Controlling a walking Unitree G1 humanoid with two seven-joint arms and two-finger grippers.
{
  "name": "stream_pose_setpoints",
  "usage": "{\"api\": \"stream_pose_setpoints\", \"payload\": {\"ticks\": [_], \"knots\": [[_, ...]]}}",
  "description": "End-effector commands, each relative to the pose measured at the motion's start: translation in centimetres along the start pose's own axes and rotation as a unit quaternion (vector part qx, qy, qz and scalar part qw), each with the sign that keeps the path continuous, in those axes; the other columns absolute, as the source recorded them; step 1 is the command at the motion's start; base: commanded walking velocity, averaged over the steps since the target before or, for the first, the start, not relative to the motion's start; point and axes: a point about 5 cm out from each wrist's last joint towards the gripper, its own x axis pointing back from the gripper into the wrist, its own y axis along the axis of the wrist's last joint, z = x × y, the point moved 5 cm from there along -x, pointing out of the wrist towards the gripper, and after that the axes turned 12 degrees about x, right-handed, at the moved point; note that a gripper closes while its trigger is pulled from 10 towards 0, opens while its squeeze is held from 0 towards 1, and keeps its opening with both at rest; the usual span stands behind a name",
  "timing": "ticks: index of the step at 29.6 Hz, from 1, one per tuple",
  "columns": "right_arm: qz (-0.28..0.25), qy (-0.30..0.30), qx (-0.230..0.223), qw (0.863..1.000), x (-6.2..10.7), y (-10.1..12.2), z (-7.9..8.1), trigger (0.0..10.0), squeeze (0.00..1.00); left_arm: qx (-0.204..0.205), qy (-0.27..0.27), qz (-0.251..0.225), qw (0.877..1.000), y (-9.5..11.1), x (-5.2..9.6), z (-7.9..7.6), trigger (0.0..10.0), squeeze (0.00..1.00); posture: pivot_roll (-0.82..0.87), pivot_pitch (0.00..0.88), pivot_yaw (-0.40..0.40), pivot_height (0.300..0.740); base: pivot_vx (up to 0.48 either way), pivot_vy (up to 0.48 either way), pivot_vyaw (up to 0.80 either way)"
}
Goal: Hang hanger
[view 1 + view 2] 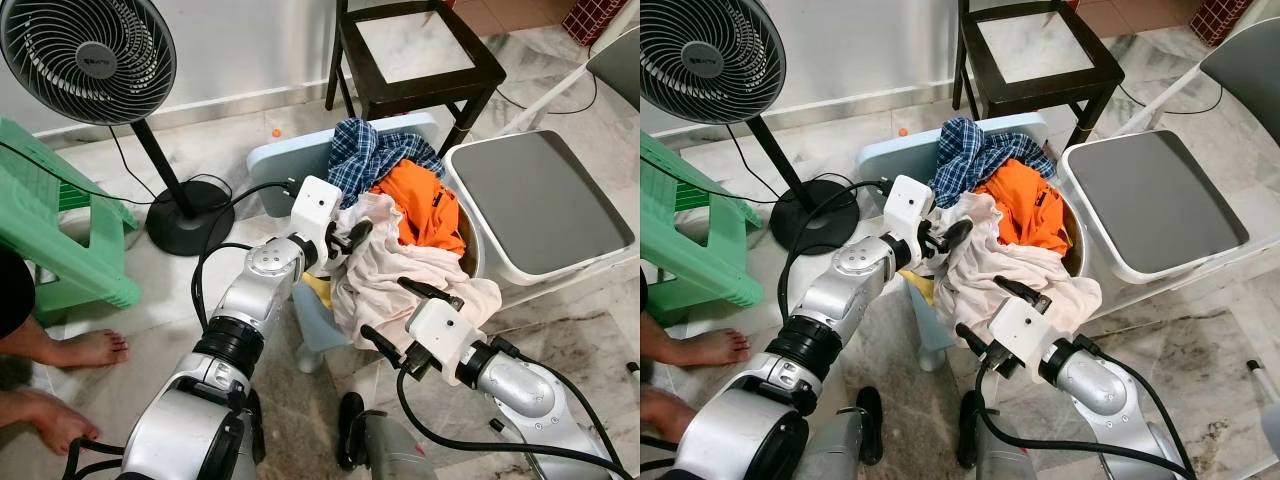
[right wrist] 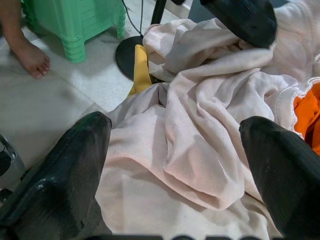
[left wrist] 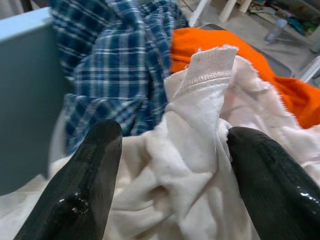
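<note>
Both pincers, left pincer (image 1: pixel 352 238) and right pincer (image 1: pixel 412 312), gaped wide over the soft, limp cream cloth (image 1: pixel 375 275); any fold looked grippable.

small brand mark on fan (image 1: pixel 88 62) hub, unreadable

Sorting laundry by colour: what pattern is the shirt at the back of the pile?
Blue-and-white plaid shirt, clearest in the left wrist view.
</note>
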Motion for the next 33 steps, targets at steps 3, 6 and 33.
{"api": "stream_pose_setpoints", "payload": {"ticks": [3, 6, 33], "knots": [[0.003, 0.007, 0.000, 1.000, 0.1, -0.1, 0.7, 10.0, 0.78, -0.002, 0.000, 0.006, 1.000, -0.5, 0.0, 0.4, 10.0, 0.00, 0.03, 0.371, -0.042, 0.740, 0.000, 0.000, 0.00], [0.002, 0.008, 0.003, 1.000, 0.0, 0.0, 0.6, 10.0, 0.78, -0.002, -0.001, 0.009, 1.000, -0.7, 0.1, 0.7, 10.0, 0.00, 0.03, 0.370, -0.045, 0.740, 0.000, 0.000, 0.00], [0.008, -0.020, 0.003, 1.000, 0.0, -0.3, 0.2, 10.0, 0.80, 0.017, -0.082, 0.000, 0.996, 0.2, -1.2, -3.9, 10.0, 0.00, 0.03, 0.361, -0.034, 0.740, 0.000, 0.000, 0.00]]}}
